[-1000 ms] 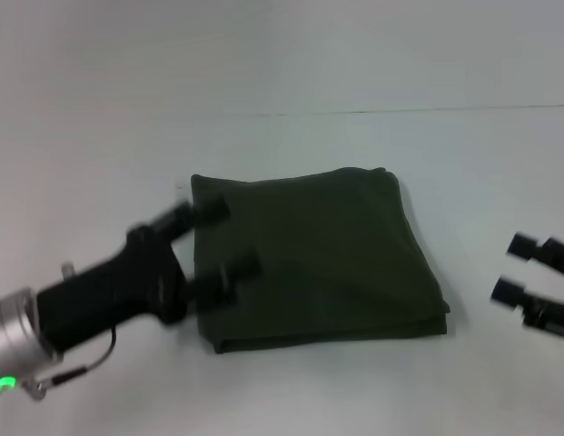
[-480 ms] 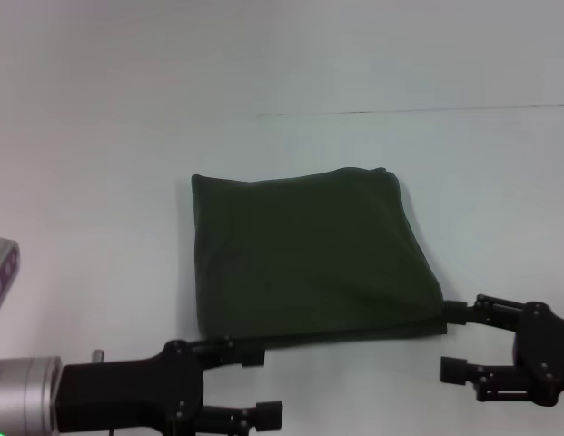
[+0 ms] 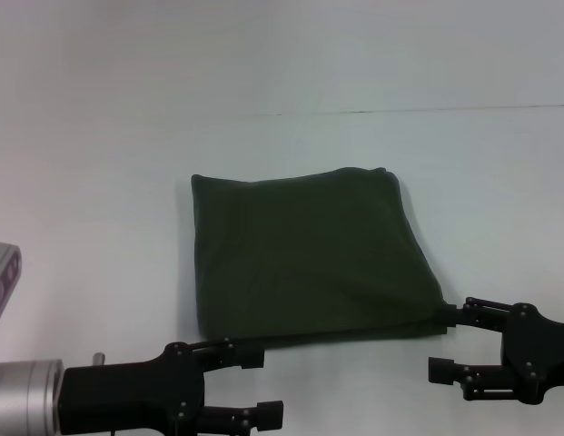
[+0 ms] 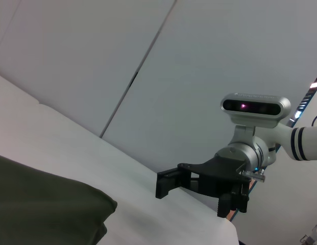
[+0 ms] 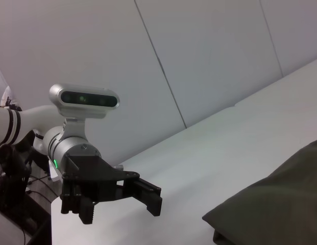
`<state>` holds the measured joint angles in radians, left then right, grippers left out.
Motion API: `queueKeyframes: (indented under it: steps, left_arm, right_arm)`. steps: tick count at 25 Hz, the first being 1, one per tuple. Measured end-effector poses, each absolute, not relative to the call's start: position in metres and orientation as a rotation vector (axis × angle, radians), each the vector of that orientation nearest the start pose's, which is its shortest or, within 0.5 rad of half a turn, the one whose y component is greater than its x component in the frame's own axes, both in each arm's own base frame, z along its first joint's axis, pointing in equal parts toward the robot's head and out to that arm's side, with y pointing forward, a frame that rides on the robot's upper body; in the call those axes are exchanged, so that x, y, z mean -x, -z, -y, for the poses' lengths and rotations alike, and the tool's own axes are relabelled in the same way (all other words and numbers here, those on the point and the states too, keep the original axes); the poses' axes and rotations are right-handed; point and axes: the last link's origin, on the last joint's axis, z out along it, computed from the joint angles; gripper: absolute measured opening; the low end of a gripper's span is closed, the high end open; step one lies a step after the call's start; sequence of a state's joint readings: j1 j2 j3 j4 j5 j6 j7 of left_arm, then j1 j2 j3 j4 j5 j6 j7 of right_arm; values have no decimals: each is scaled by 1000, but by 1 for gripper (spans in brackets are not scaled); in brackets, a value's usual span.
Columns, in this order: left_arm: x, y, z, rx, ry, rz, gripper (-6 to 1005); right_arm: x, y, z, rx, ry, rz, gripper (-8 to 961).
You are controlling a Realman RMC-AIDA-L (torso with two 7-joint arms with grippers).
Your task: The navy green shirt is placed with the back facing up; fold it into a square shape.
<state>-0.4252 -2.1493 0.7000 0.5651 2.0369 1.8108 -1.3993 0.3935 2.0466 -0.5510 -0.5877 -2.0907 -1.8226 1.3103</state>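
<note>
- The left gripper (image 3: 250,386) sits at the near left, just nearer than the shirt's near left corner. Its two fingers point right with a clear gap between them, and nothing lies in that gap. One fingertip reaches up to the cloth's near edge; it hangs above without touching.
- The shirt (image 3: 309,254) lies flat in the middle of the white table (image 3: 100,182), already folded into a compact, roughly square pad. Its far edge is slightly wavy, and its right side slants outward toward the near right corner. Stacked layers show at the near edge, which suggests the folding is essentially done.
- The right gripper (image 3: 454,341) sits at the near right, by the shirt's near right corner. Its fingers point left, spread apart, and hold nothing. The farther fingertip hangs above the corner of the cloth, without contact.
- Both grippers flank the near edge well above the table, mirrored and facing each other. This looks like a release posture or a final tidy of the near corners, not a fresh grasp.
- Each wrist view shows the opposite gripper across the table with its fingers parted, and a dark corner of the shirt close by.
</note>
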Motion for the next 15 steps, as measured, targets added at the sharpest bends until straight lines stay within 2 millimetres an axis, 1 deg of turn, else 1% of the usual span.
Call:
queueKeyframes:
  steps: [15]
  left_arm:
    - [258,40,-253,2917,1006,883,905]
  right_arm:
    - [-298,-10,-261,2786,-878,-763,899]
